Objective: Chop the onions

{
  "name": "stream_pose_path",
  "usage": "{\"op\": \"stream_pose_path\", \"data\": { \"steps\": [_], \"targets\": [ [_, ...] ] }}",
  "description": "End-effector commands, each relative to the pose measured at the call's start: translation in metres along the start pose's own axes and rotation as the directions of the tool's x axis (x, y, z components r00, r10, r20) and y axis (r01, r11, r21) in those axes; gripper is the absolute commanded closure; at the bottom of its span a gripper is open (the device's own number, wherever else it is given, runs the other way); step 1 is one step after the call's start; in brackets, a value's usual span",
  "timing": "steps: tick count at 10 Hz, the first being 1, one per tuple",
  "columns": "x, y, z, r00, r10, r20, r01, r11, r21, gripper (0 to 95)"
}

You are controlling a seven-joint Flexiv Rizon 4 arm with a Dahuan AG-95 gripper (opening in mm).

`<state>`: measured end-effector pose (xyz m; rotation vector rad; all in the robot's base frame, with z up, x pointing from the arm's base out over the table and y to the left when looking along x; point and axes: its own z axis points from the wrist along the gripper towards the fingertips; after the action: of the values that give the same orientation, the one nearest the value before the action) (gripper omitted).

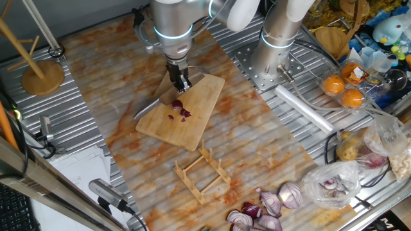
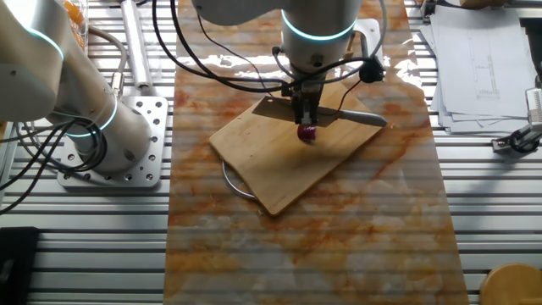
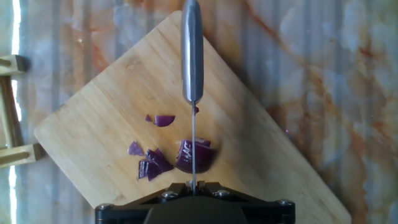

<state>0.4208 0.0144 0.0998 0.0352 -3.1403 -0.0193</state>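
Tool (image 1: 182, 82) clamped on the knife (image 3: 192, 74), blade set over the onions (image 3: 186, 155) mid-board (image 3: 87, 130), lined up to chop.

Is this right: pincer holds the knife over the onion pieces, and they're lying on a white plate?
Not quite. The pincer does hold the knife over the onion pieces, but they lie on a wooden cutting board, not a white plate. The hand view shows it most clearly, with the blade edge-on over the largest piece.
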Motion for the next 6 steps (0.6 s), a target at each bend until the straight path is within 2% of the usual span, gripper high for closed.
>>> {"op": "stream_pose_path", "data": {
  "steps": [1,6],
  "targets": [
    [0.0012,-0.0008,0.0009,1.000,-0.009,-0.007,0.009,1.000,0.002,95.0],
    [0.0006,-0.0009,0.0039,1.000,-0.012,-0.005,0.012,1.000,0.001,95.0]
  ]
}}
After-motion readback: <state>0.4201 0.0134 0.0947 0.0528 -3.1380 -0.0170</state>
